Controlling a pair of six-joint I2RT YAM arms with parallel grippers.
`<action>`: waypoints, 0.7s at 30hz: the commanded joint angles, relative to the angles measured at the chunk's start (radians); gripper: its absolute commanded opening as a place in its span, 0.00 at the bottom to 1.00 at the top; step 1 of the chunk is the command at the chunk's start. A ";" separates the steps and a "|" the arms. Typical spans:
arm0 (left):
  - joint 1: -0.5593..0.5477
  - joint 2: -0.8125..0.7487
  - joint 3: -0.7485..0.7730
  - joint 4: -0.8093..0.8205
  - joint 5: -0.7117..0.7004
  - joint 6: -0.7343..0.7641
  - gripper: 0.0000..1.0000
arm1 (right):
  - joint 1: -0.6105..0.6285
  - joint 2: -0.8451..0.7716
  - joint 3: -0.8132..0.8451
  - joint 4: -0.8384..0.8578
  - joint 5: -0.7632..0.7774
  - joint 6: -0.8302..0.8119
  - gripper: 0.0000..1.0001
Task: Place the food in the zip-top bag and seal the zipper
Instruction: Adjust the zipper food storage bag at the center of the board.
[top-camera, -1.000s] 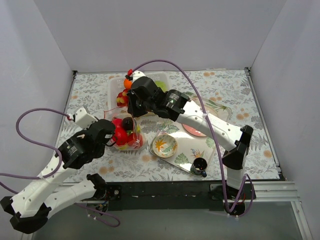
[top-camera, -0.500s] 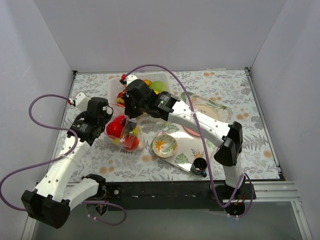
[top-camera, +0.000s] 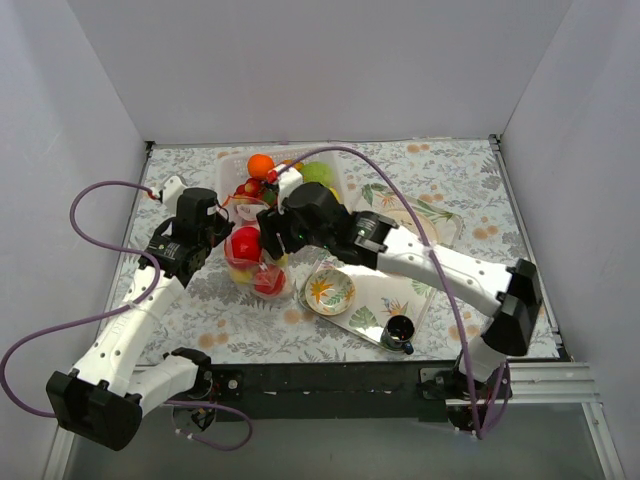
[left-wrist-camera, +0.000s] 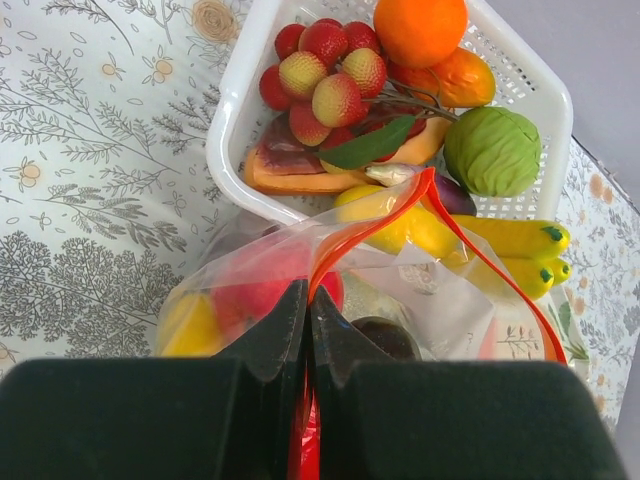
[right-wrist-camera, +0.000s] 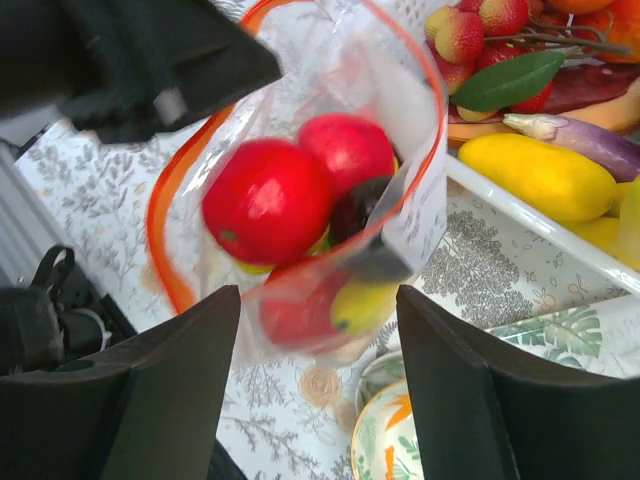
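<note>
- Leaf-printed tablecloth (top-camera: 470, 170) covers the table between plain white walls.
- From the left, the left arm bends in, its left gripper (left-wrist-camera: 307, 300) clenched on the zipper (left-wrist-camera: 440, 215) at the rim of the zip-top bag (top-camera: 255, 268).
- From its base, the right arm stretches diagonally across, its right gripper (right-wrist-camera: 318, 300) spread wide and grasping nothing, over the bag's open mouth.
- Just beside the white basket (left-wrist-camera: 235, 110), the bag holds red apples (right-wrist-camera: 268, 200), a dark piece and some yellow.
- In the basket lie one orange (left-wrist-camera: 420, 28) and one green piece (left-wrist-camera: 492, 150).
</note>
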 joint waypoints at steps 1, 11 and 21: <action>0.006 -0.020 0.011 0.022 0.029 0.012 0.00 | 0.044 -0.237 -0.232 0.376 0.081 -0.086 0.73; 0.006 -0.017 0.025 0.025 0.051 0.024 0.00 | 0.194 -0.521 -0.833 1.014 0.306 -0.175 0.63; 0.006 -0.011 0.051 0.010 0.067 0.042 0.00 | 0.260 -0.417 -1.104 1.646 0.405 -0.331 0.62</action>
